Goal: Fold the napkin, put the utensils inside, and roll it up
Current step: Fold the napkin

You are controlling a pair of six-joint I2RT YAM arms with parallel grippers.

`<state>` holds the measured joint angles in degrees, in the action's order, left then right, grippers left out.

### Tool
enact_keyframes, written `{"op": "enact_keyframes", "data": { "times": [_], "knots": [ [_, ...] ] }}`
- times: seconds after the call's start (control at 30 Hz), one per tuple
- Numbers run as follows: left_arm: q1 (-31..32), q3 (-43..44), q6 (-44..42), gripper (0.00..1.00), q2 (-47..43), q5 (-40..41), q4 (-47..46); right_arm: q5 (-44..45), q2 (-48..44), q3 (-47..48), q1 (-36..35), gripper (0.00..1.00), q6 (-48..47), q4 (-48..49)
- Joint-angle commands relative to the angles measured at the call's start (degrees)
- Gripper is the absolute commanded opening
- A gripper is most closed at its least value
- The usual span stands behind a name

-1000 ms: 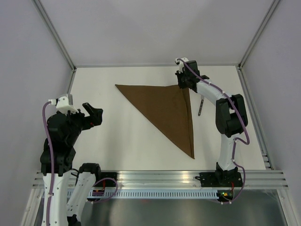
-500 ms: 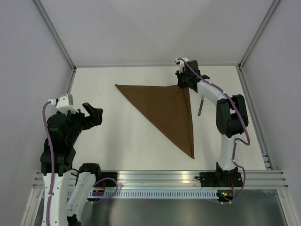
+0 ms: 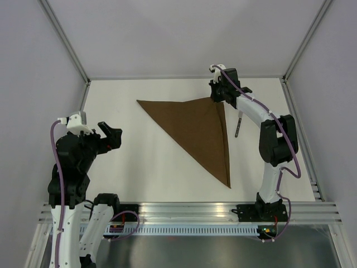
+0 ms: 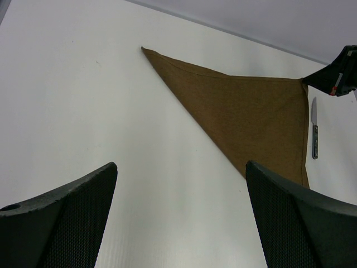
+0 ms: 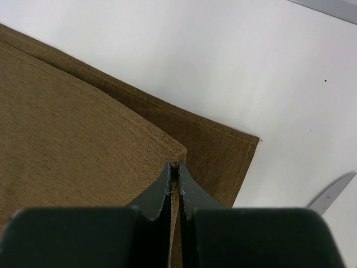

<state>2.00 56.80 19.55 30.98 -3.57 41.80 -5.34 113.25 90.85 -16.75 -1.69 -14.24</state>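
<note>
the napkin (image 3: 198,131) is a plain dark brown cloth, folded corner to corner into a triangle and spread out toward the far right. one edge runs along the far side, one down the right, and the long fold slants between them. at the far right corner the upper layer sits a little inside the lower. the knife (image 3: 237,124), slim with a silver blade and dark handle, lies just beside the napkin's right edge without touching it, blade pointing to the far side.

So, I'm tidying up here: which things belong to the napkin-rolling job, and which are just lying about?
Job: napkin, folded into a triangle; knife beside it; right gripper pinching the napkin's corner.
Just there: table; enclosure walls.
</note>
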Motion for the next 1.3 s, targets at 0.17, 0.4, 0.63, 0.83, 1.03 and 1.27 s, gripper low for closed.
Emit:
{"op": "enact_keyframes", "data": {
  "times": [0.17,0.4,0.63,0.83,1.03,1.27],
  "knots": [
    [-0.2,-0.2,-1.8,1.00,-0.1,-1.3,-1.8,-1.0,-4.6,2.0,0.2,0.01,1.1,0.2],
    [-0.2,0.1,-1.7,1.00,-0.1,-1.5,-1.7,-0.6,-5.2,2.0,0.2,0.00,1.0,-0.2],
    [-0.2,0.1,-1.7,1.00,-0.1,-1.5,-1.8,-0.2,-4.7,1.9,0.3,0.00,0.9,-0.3],
    [-0.2,-0.3,-1.8,1.00,0.0,-1.3,-1.8,0.4,-4.0,1.5,0.5,0.01,0.6,0.2],
    [-0.2,-1.0,-1.6,1.00,-0.1,-1.4,-1.9,1.3,-2.2,1.4,0.8,0.00,0.2,0.7],
    [-0.2,-1.9,-1.6,1.00,-0.2,-1.4,-2.5,2.8,1.1,1.9,1.2,0.00,-0.3,1.5]
  ]
}}
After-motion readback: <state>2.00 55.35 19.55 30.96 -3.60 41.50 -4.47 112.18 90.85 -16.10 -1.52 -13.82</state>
